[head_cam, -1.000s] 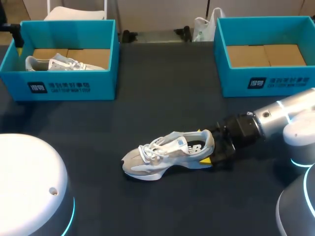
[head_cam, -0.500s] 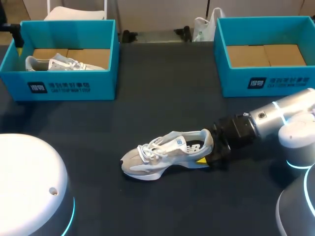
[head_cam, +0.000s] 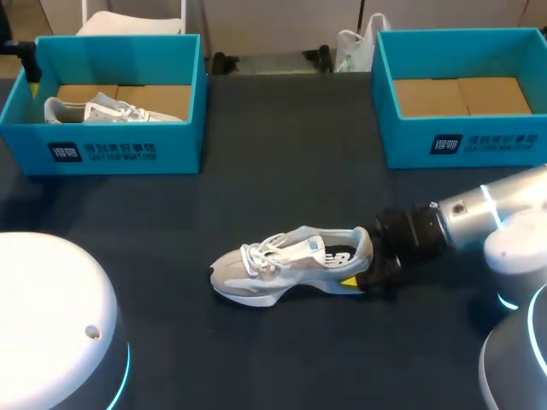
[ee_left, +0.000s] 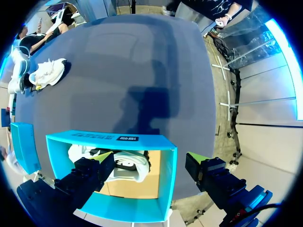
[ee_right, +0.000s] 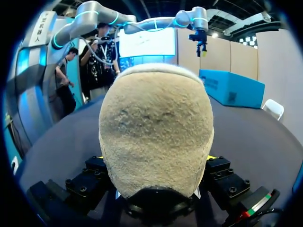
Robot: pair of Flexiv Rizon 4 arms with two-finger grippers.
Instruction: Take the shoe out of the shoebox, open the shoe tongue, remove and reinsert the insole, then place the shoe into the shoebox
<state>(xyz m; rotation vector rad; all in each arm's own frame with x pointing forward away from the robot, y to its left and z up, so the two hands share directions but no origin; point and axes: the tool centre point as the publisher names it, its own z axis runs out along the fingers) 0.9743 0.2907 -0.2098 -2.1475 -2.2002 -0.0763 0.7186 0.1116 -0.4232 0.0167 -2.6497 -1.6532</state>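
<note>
Grey shoe (head_cam: 286,265) is lying on its sole on the dark worktop (head_cam: 282,171), toe pointing to 9 o'clock. Right hand (head_cam: 361,272) is grasping its heel from 3 o'clock, one finger pressing on each side. Left hand (ee_left: 147,163) is hanging released above the left shoebox (ee_left: 109,138), which is holding a second shoe (ee_left: 128,163) and sitting at 10 o'clock of the grey shoe. Right shoebox (head_cam: 461,141) is sitting at 2 o'clock.

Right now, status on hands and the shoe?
Right hand shut on shoe at heel, shoe on table. Left hand open over left shoebox, second shoe inside. Right shoebox holds only cardboard.
</note>
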